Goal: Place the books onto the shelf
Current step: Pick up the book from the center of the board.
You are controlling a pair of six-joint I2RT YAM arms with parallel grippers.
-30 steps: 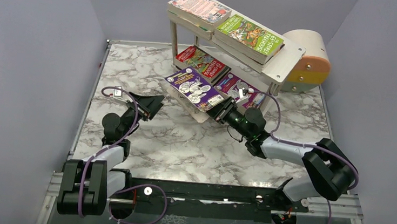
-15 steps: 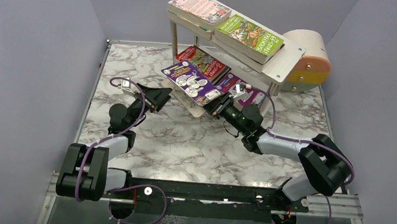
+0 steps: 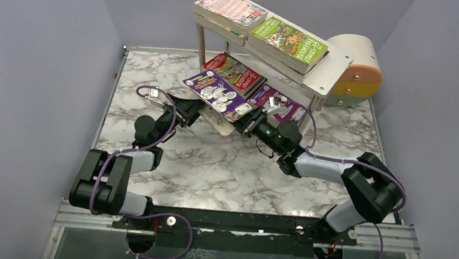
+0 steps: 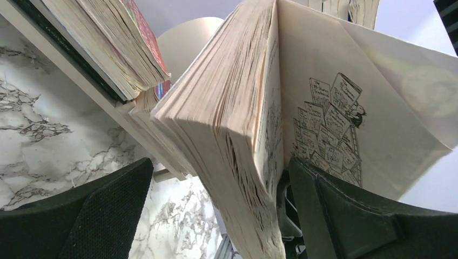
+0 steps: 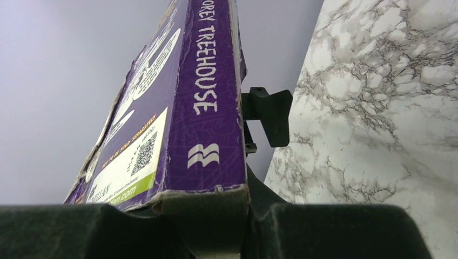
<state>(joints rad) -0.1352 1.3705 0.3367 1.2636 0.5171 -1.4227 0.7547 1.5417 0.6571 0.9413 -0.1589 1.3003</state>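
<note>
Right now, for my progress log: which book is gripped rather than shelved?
The purple cartoon-covered book, clamped by the right gripper at the shelf's lower tier; the other books lie flat on its boards.

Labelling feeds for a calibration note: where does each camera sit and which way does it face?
Top external: above and behind the arm bases, facing down onto the marble table, the pale two-tier wooden shelf and both arms.
Left wrist: on the left arm, facing up at the page edges of the purple paperback book, framed by the open left tool.
Right wrist: facing along that book's spine, clamped in the right tool.
All three share the book.
</note>
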